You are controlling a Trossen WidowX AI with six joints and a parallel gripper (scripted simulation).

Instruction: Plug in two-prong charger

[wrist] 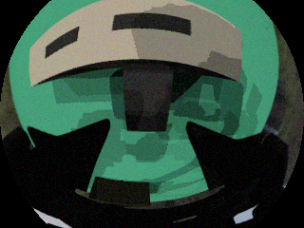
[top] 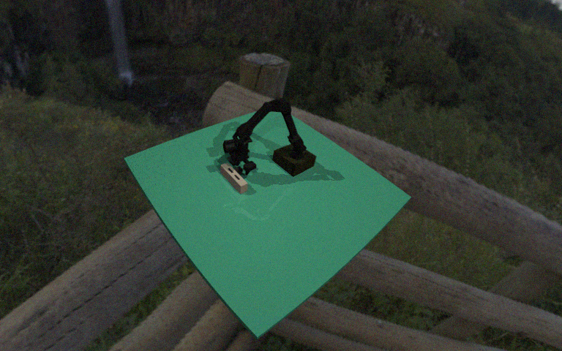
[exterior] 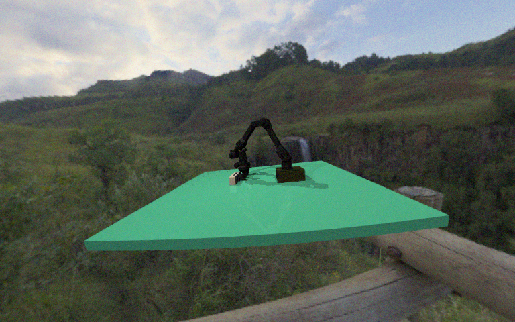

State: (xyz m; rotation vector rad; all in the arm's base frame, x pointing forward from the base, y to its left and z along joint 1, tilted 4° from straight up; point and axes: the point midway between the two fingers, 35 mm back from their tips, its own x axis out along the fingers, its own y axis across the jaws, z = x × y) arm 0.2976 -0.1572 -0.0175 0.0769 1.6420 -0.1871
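1. My black metal pincer (top: 244, 170) (exterior: 245, 177) (wrist: 148, 124) stands wide and unloaded, backing away from the charger.
2. In the wrist view, the dark-grey, blocky charger (wrist: 147, 100) sits between its fingers, ungripped.
3. The long beige slotted power strip (top: 244, 187) (exterior: 233, 180) (wrist: 95, 52) lies toward twelve o'clock.
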